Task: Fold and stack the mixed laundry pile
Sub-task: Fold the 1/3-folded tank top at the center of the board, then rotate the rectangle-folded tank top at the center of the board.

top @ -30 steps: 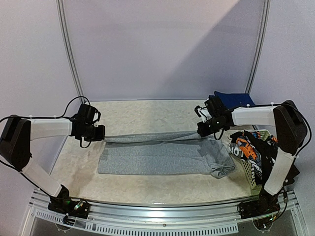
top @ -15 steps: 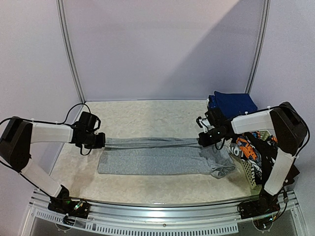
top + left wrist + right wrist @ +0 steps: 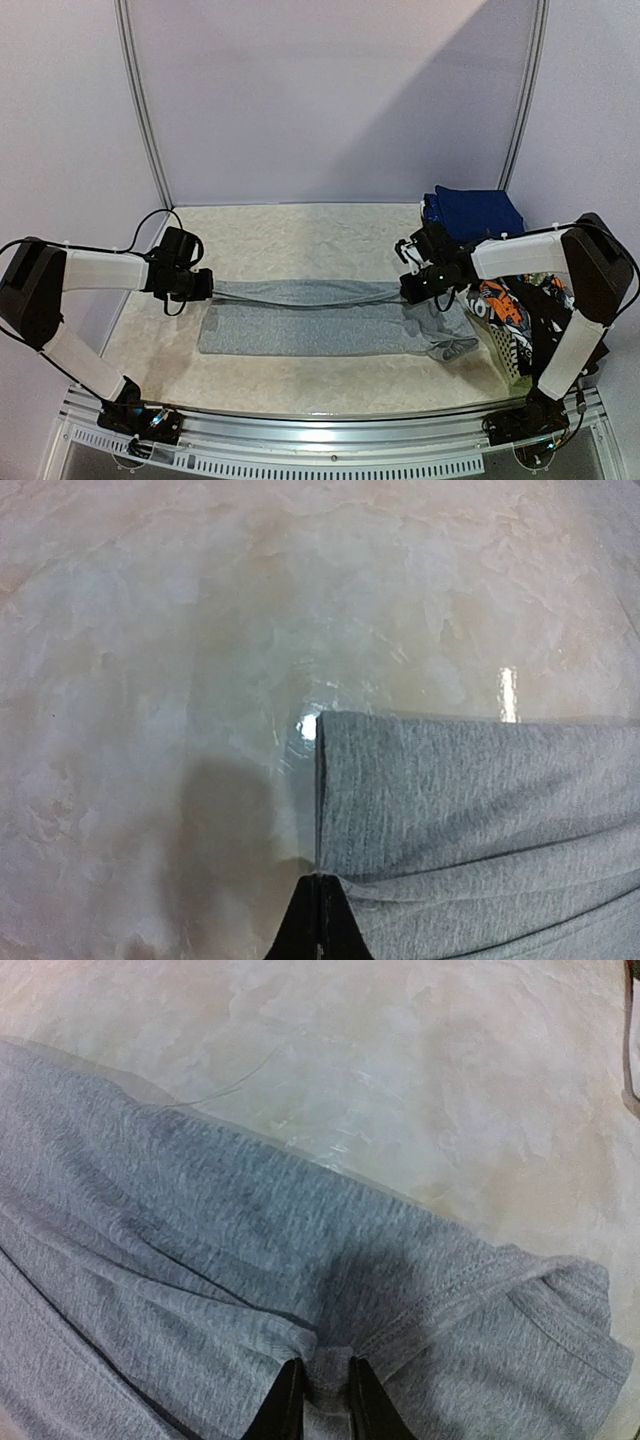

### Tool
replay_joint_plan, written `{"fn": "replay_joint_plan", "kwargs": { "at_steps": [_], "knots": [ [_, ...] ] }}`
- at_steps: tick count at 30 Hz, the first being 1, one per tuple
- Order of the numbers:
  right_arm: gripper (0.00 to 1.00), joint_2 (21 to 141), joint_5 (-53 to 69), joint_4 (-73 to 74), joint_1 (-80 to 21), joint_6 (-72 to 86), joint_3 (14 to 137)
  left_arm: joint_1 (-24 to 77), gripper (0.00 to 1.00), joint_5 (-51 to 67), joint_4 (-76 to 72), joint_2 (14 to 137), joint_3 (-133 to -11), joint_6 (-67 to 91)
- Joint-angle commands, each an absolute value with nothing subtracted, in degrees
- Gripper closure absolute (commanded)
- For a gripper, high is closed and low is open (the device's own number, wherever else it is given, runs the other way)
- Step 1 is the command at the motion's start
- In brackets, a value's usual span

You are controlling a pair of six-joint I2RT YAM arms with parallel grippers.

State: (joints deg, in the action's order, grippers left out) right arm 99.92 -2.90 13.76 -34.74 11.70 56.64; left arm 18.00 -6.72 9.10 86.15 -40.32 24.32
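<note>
— Where's the grey knit shirt [image 3: 310,325]?
— Spread across the pale marbled bench [image 3: 300,235]. The left hand [image 3: 320,905] is clamped together on its far-left corner; the right hand [image 3: 322,1400] is parted around a fold far-right.
— Beyond?
— Folded navy blue cloth [image 3: 475,212], back right.

The whole table [image 3: 300,240] is seen from high up and behind, angled forward and down. Both wrist views are held very close, tipped steeply down at the grey shirt [image 3: 310,325]: its left end is framed by the left one, its right end by the right. That shirt is shared by all three.
</note>
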Motion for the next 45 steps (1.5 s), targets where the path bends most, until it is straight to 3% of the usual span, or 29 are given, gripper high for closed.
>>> {"fn": "replay_joint_plan", "kwargs": {
  "at_steps": [1,8,12,15,20,28,38,45],
  "knots": [
    [0.80,98.32,-5.04,17.24,-36.35,14.14,54.38,18.63,0.99,-6.85,9.56,85.35,-38.82,25.10],
    [0.68,93.27,1.99,20.93,-38.10,17.16,52.66,19.00,0.88,-8.28,12.50,80.75,-37.86,26.37],
    [0.65,88.78,4.44,20.81,-38.08,18.71,53.47,19.15,0.71,-13.84,16.16,73.12,-38.25,27.97],
    [0.65,88.65,3.41,20.11,-37.53,20.10,55.45,19.34,0.65,-16.73,16.43,69.48,-38.41,27.75],
    [0.69,95.59,3.34,19.51,-34.87,22.79,61.03,21.73,0.71,-9.80,15.00,75.94,-43.75,23.95],
    [0.74,110.49,3.11,20.15,-31.76,22.32,69.10,28.29,0.77,-8.20,15.83,92.99,-54.46,21.71],
    [0.75,121.20,5.13,23.00,-28.04,21.32,75.81,28.36,0.79,-14.34,19.02,103.71,-55.12,23.53],
    [0.76,132.20,10.24,29.91,-27.16,19.31,93.44,27.94,0.82,-14.31,20.52,102.64,-51.29,25.15]
  ]
}}
